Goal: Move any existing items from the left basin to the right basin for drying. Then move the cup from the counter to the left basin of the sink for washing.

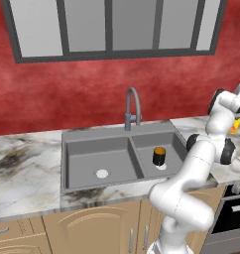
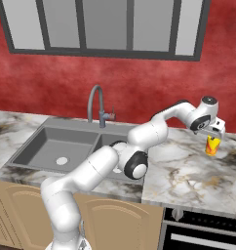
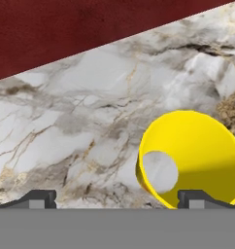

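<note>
The yellow cup (image 2: pixel 212 145) stands upright on the marble counter (image 2: pixel 188 171) to the right of the sink (image 1: pixel 72 136). My gripper (image 2: pixel 215 135) hangs open just above it. In the hand view I look down into the cup (image 3: pixel 192 155), which lies off to the right under the right fingertip (image 3: pixel 197 198), and the gripper (image 3: pixel 118 199) holds nothing. The black jar with an orange top (image 1: pixel 159 155) stands in the right basin (image 1: pixel 147 163) beside its drain. The left basin (image 1: pixel 92 158) shows its white drain. In the left base view the cup (image 1: pixel 234 126) is at the right edge.
A tall curved grey faucet (image 1: pixel 133 106) rises behind the sink's divider. A red wall and a window run along the back. A dark oven front (image 2: pixel 203 234) sits below the counter at the right. My arm crosses over the right basin (image 2: pixel 108 141).
</note>
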Controlling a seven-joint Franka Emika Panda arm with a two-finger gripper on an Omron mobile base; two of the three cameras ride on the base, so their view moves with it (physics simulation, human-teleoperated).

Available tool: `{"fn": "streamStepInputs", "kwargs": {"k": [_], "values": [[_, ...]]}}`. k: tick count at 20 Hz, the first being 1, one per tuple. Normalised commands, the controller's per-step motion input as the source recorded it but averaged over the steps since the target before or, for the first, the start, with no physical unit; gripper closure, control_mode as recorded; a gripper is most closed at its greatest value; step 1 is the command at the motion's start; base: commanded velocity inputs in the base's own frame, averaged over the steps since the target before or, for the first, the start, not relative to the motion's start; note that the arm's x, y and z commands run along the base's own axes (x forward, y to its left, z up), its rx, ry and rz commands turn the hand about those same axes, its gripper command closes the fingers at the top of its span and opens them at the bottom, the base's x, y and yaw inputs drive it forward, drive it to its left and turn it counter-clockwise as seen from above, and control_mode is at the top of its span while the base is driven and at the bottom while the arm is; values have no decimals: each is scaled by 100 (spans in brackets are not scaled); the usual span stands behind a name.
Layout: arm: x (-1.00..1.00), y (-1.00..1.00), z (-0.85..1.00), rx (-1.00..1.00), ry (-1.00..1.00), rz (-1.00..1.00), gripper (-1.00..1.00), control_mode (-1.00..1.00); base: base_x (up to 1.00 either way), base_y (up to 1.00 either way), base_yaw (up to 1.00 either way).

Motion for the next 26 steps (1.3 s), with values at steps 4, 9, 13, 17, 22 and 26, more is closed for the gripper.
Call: {"fn": "streamStepInputs", "kwargs": {"k": [4,9,13,17,22,26], "values": [[0,-11,0,0,0,2,-100,-100,0,0,0],[1,-12,0,0,0,1,-100,-100,0,0,0],[6,-6,0,0,0,3,-100,-100,0,0,0],[3,-4,0,0,0,3,-100,-100,0,0,0],[0,-1,0,0,0,3,-100,-100,0,0,0],[0,0,1,0,0,2,-100,-100,0,0,0]]}}
